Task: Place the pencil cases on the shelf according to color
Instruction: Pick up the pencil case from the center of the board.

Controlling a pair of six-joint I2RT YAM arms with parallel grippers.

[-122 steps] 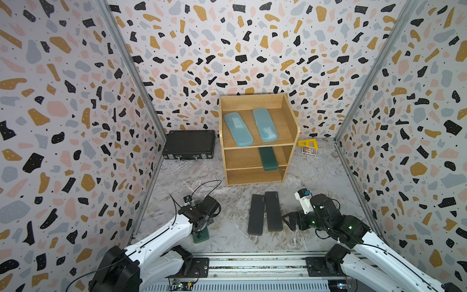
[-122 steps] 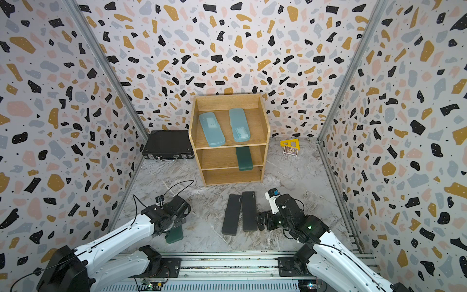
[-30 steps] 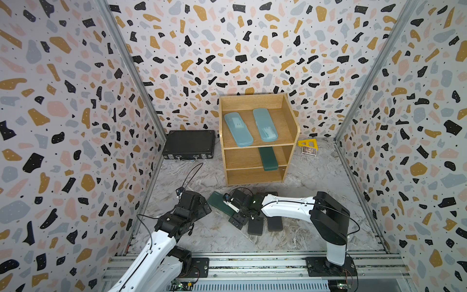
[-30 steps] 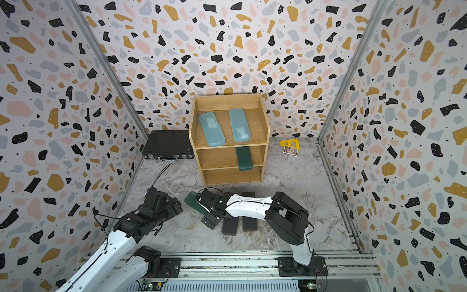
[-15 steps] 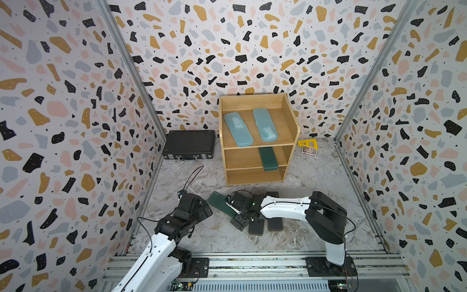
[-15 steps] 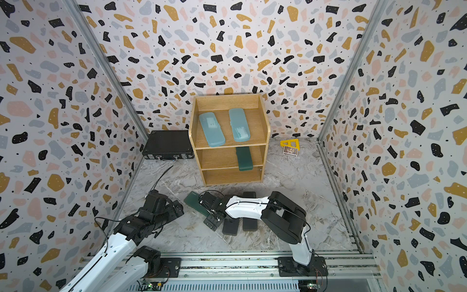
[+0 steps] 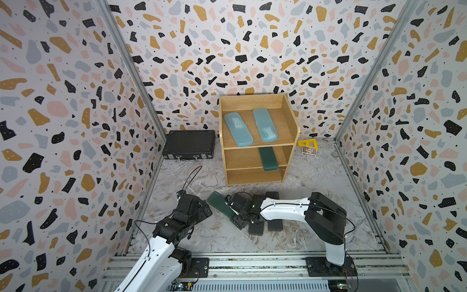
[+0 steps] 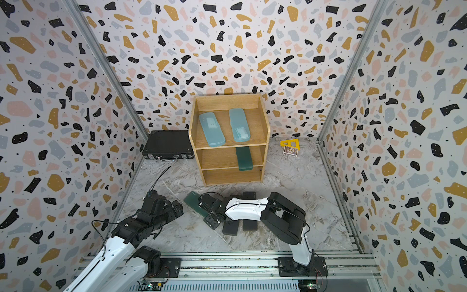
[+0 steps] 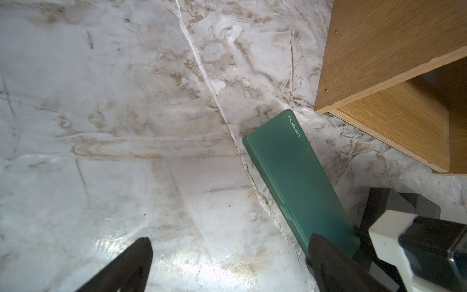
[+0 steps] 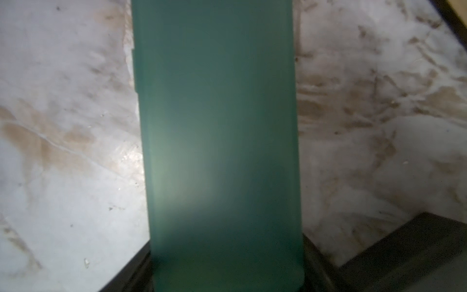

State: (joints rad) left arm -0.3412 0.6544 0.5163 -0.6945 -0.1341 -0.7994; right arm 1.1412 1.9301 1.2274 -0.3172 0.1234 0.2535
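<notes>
Right wrist view: the green pencil case (image 10: pixel 217 126) is gripped across its width by the right gripper (image 10: pixel 227 251), near the table's (image 7: pixel 316 177) front edge, before the shelf (image 7: pixel 290 118). The left gripper (image 9: pixel 228 246) is spread wide open.

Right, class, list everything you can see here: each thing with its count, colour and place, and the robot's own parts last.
shelf: 1, light wood, against the back wall
blue cases: 2, light blue, side by side on the top tier
shelved green case: 1, dark green, middle tier, right part
floor green case: 1, dark green, floor in front of the shelf
black cases: 2, black, floor, under the right arm
briefcase: 1, black, floor left of the shelf
ruler: 1, yellow, floor right of the shelf
small box: 1, patterned, beside the ruler
floor: 1, grey-white marble look
left gripper: 1, black, open above bare floor
right gripper: 1, black, closed on the floor green case
</notes>
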